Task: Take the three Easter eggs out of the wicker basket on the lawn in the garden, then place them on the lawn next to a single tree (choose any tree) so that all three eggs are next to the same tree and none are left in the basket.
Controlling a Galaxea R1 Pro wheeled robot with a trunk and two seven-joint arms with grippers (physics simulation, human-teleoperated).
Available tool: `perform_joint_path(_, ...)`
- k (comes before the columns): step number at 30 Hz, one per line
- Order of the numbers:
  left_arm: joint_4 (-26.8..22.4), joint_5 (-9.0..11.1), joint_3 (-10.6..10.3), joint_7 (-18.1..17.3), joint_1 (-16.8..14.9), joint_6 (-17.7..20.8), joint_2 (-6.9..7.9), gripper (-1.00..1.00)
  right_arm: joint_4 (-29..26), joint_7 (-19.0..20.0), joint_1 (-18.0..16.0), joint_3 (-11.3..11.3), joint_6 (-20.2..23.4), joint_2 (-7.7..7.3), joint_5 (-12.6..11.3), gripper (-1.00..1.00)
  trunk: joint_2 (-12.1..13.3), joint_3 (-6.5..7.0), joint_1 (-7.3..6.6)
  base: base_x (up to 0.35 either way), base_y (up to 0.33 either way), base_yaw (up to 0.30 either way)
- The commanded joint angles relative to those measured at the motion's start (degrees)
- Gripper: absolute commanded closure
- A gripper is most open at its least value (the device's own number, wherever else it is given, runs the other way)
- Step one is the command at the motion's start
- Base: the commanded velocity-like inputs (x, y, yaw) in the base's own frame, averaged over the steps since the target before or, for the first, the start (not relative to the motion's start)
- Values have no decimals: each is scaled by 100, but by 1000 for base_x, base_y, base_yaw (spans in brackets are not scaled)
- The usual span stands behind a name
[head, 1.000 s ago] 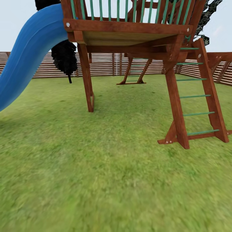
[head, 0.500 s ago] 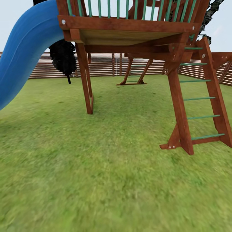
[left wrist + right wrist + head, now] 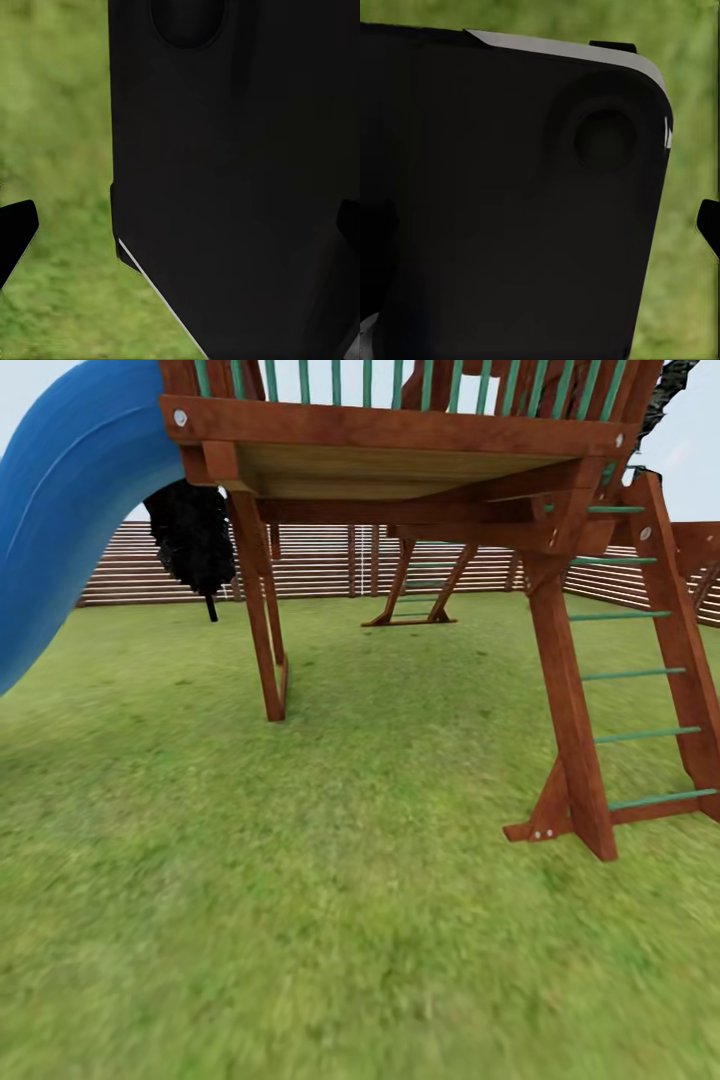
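While the lawn (image 3: 300, 920) spreads ahead beneath the wooden play tower (image 3: 400, 450) and blue slide (image 3: 70, 510), no basket or eggs appear, so their direction and either pincer's state: cannot tell.

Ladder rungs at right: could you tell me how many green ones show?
6 rungs, evenly stacked from the lowest near the lawn up to the platform; higher ones may be hidden.

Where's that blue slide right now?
In the head view, the blue slide curves down at the upper left, attached to the wooden play tower, above the lawn.
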Motion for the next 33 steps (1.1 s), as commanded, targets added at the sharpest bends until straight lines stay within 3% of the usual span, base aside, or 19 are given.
perform_joint_path(1, -1, 7, 27, 2, -1, -3, -1, -100, 3, 8, -3, 4, -19, -3, 32, -100, -2, -4, 3, 314, 0, 0)
perform_joint_path(26, -6, 8, 27, -4, -4, 4, -1, -100, -11, 35, -17, -16, 4, 8, 3, -100, -2, -4, 3, 314, 0, 0)
perform_joint_path(29, -7, 11, 45, -19, -293, 198, 157, -100, -517, 51, -150, 15, 191, 1, 35, -100, -2, -4, 3, 316, 0, 0)
perform_joint_path(31, -5, 17, 87, -22, -557, 387, 265, -100, -972, 39, -298, 5, 591, -2, 5, -100, -2, -4, 3, 317, 0, 0)
perform_joint_path(33, -13, 17, 235, -22, -792, 553, 351, -100, -1448, 29, -495, -13, 1297, -3, -15, -100, -2, -4, 3, 316, 0, 0)
